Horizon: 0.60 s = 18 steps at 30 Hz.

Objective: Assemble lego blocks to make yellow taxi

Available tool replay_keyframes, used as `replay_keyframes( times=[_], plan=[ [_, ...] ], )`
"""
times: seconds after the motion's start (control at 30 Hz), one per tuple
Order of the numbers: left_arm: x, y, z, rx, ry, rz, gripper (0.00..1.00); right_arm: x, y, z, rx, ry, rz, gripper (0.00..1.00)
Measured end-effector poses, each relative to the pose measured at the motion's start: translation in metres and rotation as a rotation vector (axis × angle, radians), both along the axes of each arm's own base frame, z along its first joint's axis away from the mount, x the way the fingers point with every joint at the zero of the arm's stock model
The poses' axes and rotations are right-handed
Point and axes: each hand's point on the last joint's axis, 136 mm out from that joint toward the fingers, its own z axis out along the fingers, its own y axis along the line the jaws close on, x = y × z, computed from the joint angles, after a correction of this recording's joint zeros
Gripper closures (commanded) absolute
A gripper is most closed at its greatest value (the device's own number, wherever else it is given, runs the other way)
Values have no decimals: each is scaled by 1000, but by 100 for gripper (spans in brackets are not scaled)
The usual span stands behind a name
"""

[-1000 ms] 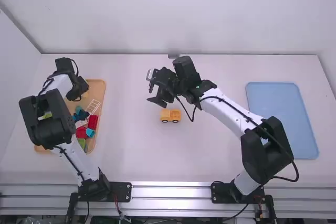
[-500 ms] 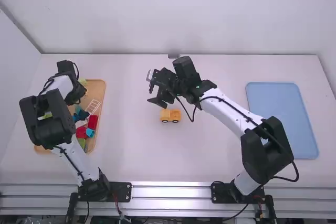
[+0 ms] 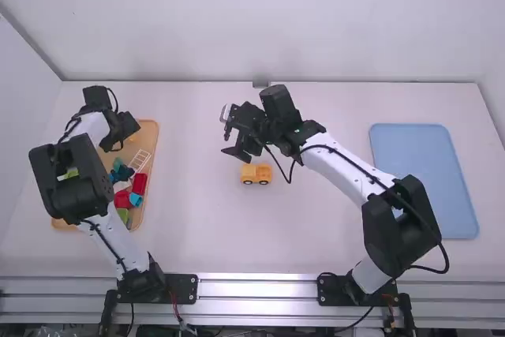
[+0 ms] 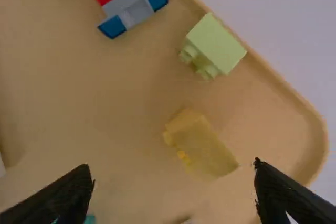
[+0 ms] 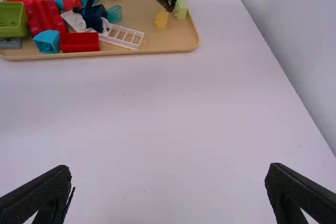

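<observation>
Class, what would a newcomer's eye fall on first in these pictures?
Probably the long right arm, angled from the near right toward the middle, where a small yellow toy vehicle sits. Next come bright blocks in the tan tray under the left arm, then the blue tray at far right.

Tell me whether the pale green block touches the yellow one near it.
Apart. The left wrist view shows a bare strip of tray between the pale green block and the yellow block.
</observation>
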Motion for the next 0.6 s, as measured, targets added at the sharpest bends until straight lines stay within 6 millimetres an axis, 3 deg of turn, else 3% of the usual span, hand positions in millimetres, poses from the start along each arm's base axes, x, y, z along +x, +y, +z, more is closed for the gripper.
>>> replay_keyframes(
  times=[0.13, 0.43, 0.53, 0.6],
  plan=[
    [10, 1, 9, 13, -34, -7, 28, 0, 0, 0, 1, -1, 1, 1],
    [8, 2, 5, 28, -12, -24, 27, 0, 0, -1, -2, 4, -1, 2],
    [11, 3, -3, 31, -12, -29, 27, -1, 0, -1, -3, 4, 0, 1],
    [7, 2, -20, 22, 30, -47, 27, -1, 0, -1, -4, 4, 0, 1]
  ],
)
